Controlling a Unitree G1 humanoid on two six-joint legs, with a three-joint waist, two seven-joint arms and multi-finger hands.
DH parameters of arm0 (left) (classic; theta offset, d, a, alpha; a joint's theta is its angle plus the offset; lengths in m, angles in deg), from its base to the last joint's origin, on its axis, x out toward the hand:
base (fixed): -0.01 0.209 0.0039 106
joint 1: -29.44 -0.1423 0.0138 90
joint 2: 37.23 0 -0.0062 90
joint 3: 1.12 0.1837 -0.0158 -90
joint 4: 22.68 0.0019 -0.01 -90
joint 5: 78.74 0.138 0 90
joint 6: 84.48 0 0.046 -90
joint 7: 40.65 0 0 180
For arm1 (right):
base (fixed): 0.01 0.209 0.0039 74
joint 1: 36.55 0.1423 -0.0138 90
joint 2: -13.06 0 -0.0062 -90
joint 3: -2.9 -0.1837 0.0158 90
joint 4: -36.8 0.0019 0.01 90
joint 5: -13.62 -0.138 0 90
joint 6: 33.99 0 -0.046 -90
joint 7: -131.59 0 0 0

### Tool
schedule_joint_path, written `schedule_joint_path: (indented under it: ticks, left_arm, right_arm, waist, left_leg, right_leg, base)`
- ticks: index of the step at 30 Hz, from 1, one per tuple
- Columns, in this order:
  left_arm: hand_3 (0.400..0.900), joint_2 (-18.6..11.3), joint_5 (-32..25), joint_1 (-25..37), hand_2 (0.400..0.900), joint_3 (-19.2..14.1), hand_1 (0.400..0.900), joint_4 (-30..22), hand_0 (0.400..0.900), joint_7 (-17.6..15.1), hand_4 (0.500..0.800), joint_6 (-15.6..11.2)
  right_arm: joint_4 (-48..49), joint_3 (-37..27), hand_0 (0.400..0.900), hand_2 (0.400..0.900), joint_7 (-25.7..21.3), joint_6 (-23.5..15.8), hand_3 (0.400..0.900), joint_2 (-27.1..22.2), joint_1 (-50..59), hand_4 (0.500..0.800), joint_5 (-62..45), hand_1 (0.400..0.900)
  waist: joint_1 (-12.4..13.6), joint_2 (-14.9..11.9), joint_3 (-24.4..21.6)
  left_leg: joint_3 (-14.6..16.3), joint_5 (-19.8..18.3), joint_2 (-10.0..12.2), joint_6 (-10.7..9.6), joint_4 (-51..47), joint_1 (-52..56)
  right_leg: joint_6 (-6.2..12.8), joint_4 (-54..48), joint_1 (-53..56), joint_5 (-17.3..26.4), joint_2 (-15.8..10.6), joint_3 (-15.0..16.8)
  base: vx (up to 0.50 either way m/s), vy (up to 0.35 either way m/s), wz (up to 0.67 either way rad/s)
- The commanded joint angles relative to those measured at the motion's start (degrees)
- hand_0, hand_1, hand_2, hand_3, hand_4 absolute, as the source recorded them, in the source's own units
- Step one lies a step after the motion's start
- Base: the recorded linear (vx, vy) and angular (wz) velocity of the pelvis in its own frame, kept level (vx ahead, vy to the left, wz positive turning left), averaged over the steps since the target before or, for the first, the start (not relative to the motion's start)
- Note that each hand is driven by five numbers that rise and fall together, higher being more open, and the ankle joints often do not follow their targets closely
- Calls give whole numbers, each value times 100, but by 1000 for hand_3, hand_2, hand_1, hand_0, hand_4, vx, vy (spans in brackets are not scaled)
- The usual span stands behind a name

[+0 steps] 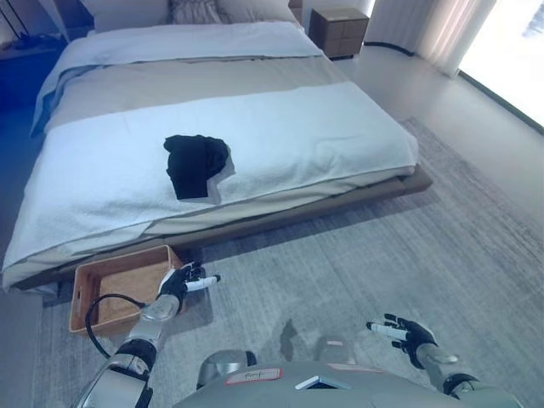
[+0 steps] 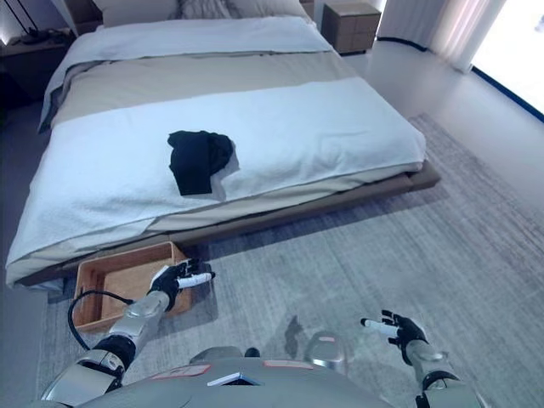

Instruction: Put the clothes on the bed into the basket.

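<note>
A crumpled black garment [image 1: 195, 163] lies on the white bed cover [image 1: 297, 136], near the bed's front edge. A shallow tan basket [image 1: 85, 285] sits on the carpet at the foot of the bed, lower left, with nothing visible inside. My left hand [image 1: 185, 281] hovers at the basket's right rim, fingers relaxed and holding nothing. My right hand [image 1: 406, 331] hangs open over the carpet at the lower right, far from the garment [image 2: 199, 158].
The low bed [image 1: 408, 183] fills the upper half, with a beige band and pillows at its head. A wooden nightstand [image 1: 338, 30] stands at the back right, curtains beyond it. Grey carpet [image 1: 382, 255] spreads in front of the bed.
</note>
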Motion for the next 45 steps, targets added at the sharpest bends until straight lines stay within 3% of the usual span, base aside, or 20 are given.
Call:
schedule_joint_path:
  ticks: [1,2,8,13,14,17,18,19,20,24,27,28,31,33,34,38,40,41,43,45]
  left_arm:
    - [900,-437,-232,327,900,-330,900,-210,900,-84,800,-458]
    - [900,-434,-232,327,900,-331,900,-208,900,-83,800,-459]
    - [900,-328,-242,522,900,-361,900,107,900,-175,800,-540]
    - [900,-271,-212,616,900,-267,900,150,900,-231,800,-529]
    - [900,-237,-222,650,900,-224,900,166,900,-254,800,-519]
    - [900,-215,-253,710,900,-172,900,190,900,-282,800,-495]
    - [900,-207,-267,807,900,-142,900,246,900,-333,800,-483]
    - [900,-207,-267,807,900,-142,900,247,900,-333,800,-483]
    - [900,-138,-388,933,900,-115,900,392,900,-384,800,-488]
    - [900,18,-566,1199,900,43,900,461,900,-464,800,-510]
    - [900,109,-702,1483,900,125,900,550,900,-573,800,-541]
    - [900,111,-703,1489,900,125,900,554,900,-573,800,-542]
    - [900,195,-798,1770,900,239,900,593,900,-576,800,-530]
    - [900,189,-786,1833,900,255,900,587,900,-563,800,-530]
    - [900,178,-786,1877,900,300,900,547,900,-544,800,-522]
    - [900,204,-832,2054,900,366,900,624,900,-529,800,-482]
    - [900,236,-853,2117,900,380,900,735,900,-521,800,-459]
    - [900,245,-853,2220,900,436,900,821,900,-539,800,-469]
    - [900,239,-849,2273,900,464,900,841,900,-545,800,-461]
    - [900,223,-881,2377,900,503,900,902,900,-589,800,-482]
  right_arm:
    - [75,23,900,900,-57,-275,900,-277,252,800,-345,900]
    - [74,24,900,900,-57,-275,900,-280,253,800,-345,900]
    - [48,27,900,900,-152,-322,900,-253,364,800,-423,900]
    - [90,6,900,900,-205,-307,900,-247,323,800,-476,900]
    - [106,-17,900,900,-209,-307,900,-245,276,800,-503,900]
    - [140,-30,900,900,-229,-300,900,-262,231,800,-550,900]
    - [168,-63,900,900,-265,-316,900,-267,207,800,-595,900]
    - [168,-62,900,900,-265,-316,900,-267,207,800,-595,900]
    - [165,-79,900,900,-284,-349,900,-316,221,800,-650,900]
    - [159,-69,900,900,-373,-369,900,-444,227,800,-676,900]
    - [61,-60,900,900,-455,-393,900,-574,319,800,-732,900]
    - [57,-61,900,900,-454,-395,900,-576,324,800,-733,900]
    - [-151,-12,900,900,-549,-376,900,-691,476,800,-695,900]
    - [-208,-53,900,900,-580,-376,900,-736,404,800,-676,900]
    - [-252,-68,900,900,-594,-373,900,-757,358,800,-667,900]
    - [-320,-88,900,900,-674,-353,900,-793,371,800,-761,900]
    - [-317,-87,900,900,-708,-346,900,-784,434,800,-805,900]
    - [-352,-75,900,900,-750,-358,900,-790,483,800,-851,900]
    - [-362,-65,900,900,-745,-356,900,-783,513,800,-872,900]
    - [-362,-41,900,900,-801,-397,900,-826,584,800,-865,900]
  waist:
    - [-71,-164,-148]
    - [-80,-147,-132]
    - [-471,-277,-13]
    - [-574,-304,-25]
    - [-663,-419,-80]
    - [-708,-346,-137]
    - [-790,-375,-236]
    - [-800,-373,-245]
    - [-847,-210,-278]
    - [-1042,-14,-329]
    - [-1121,86,-291]
    - [-1125,91,-295]
    - [-1151,174,-217]
    - [-1150,169,-210]
    - [-1185,33,-230]
    - [-1006,-90,-59]
    - [-873,-204,25]
    - [-727,-306,152]
    - [-663,-345,197]
    - [-494,-266,280]
  left_leg:
    - [-380,-492,-15,-274,402,-28]
    - [-392,-511,3,-278,408,-6]
    - [-806,-891,5,-431,191,638]
    - [-1022,-1114,114,-471,185,859]
    - [-1162,-1130,105,-514,137,956]
    - [-1229,-1273,296,-574,115,1115]
    - [-1316,-1243,500,-710,77,1189]
    - [-1325,-1240,504,-711,74,1181]
    - [-1237,-1234,863,-854,101,1312]
    - [-1348,-836,1324,-1080,220,1198]
    - [-1380,-420,1527,-1212,488,951]
    - [-1385,-423,1530,-1214,493,939]
    - [-1308,108,1622,-1295,922,704]
    - [-1204,710,1668,-1319,1555,412]
    - [-1166,1197,1569,-1317,2013,123]
    - [-926,1400,1386,-1123,3284,-502]
    - [-861,1110,1156,-988,3354,-1084]
    - [-699,772,1113,-861,3109,-1780]
    - [-683,753,1094,-853,2855,-1971]
    - [-739,1000,1164,-984,1540,-2499]
  right_leg:
    - [158,-248,-566,954,-139,11]
    - [154,-242,-537,935,-129,-11]
    - [544,-2598,-975,1227,231,72]
    - [645,-2820,-1021,1412,452,43]
    - [670,-2710,-1050,1506,431,113]
    - [666,-2510,-1059,1452,572,153]
    - [588,-2356,-1143,1182,556,54]
    - [588,-2352,-1150,1177,552,45]
    - [581,-2262,-1118,1097,742,-116]
    - [378,-1821,-1302,760,956,-434]
    - [241,-1546,-1489,520,1073,-531]
    - [239,-1537,-1500,513,1072,-537]
    - [65,-1421,-1420,280,1210,-597]
    - [-110,-1468,-1156,111,1327,-623]
    - [-256,-1572,-959,72,1294,-632]
    - [-545,-1659,-359,-197,1562,-510]
    - [-576,-1726,-125,-259,1547,-369]
    - [-567,-1789,130,-338,1579,-204]
    - [-565,-1814,229,-368,1588,-134]
    - [-553,-1802,459,-553,1776,-11]
  base:
    - [136,-23,26]
    - [239,-70,49]
    - [254,-36,46]
    - [191,-53,40]
    - [204,-139,40]
    - [230,-129,34]
    - [106,-136,28]
    - [293,-288,35]
    - [214,-185,15]
    - [214,-185,36]
    - [136,-154,20]
    - [87,-106,13]
    - [133,-158,14]
    - [209,-235,11]
    - [206,-261,8]
    - [197,-246,-11]
    - [202,-144,-37]
    - [206,-95,-43]
    - [176,-18,-36]
    - [233,40,-40]
